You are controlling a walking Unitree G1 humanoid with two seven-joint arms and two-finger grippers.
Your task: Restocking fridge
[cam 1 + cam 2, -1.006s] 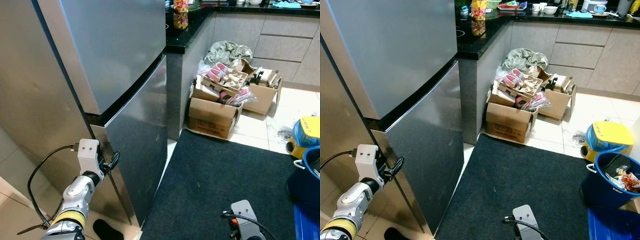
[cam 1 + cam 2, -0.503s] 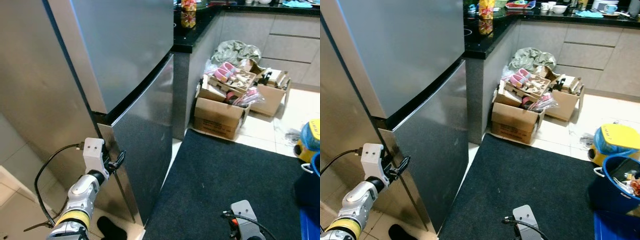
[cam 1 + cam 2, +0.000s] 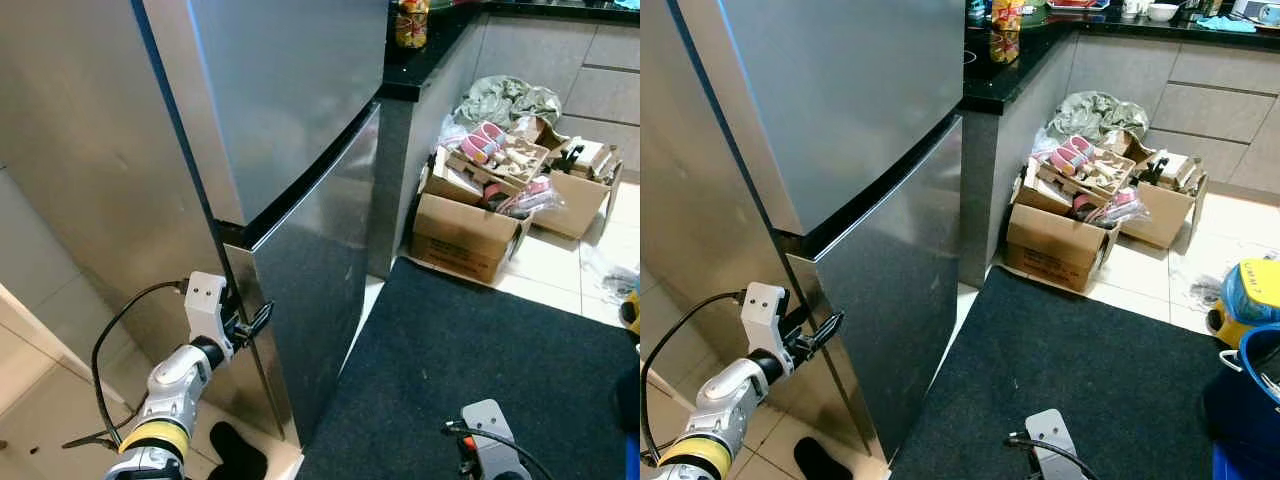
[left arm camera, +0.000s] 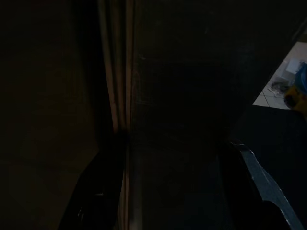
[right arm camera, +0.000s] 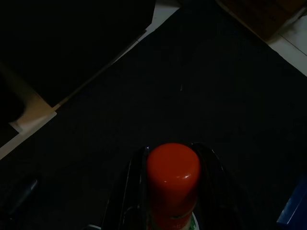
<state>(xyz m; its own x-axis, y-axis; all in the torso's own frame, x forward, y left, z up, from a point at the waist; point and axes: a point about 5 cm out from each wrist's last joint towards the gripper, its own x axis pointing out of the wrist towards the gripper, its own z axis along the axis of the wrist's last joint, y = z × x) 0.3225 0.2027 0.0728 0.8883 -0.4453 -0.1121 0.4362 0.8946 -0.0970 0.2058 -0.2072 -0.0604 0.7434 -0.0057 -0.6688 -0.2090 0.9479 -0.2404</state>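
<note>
the bottle (image 5: 172, 184) with the orange cap sits pinched between the two fingers of the right gripper (image 5: 170, 191), low over the dark mat (image 3: 480, 360). it looks light and stiff, probably smooth plastic, so a hold around the body under the cap seems safest. the fridge (image 3: 270, 130) is shut; its lower door (image 3: 310, 290) looks heavy and hard, best pulled at the free edge. the left gripper (image 3: 250, 325) is at that edge with fingers spread around it. compared with one second ago, the whole view has shifted right and the fridge appears closer, so the camera moved; the left gripper stays at the door edge.
</note>
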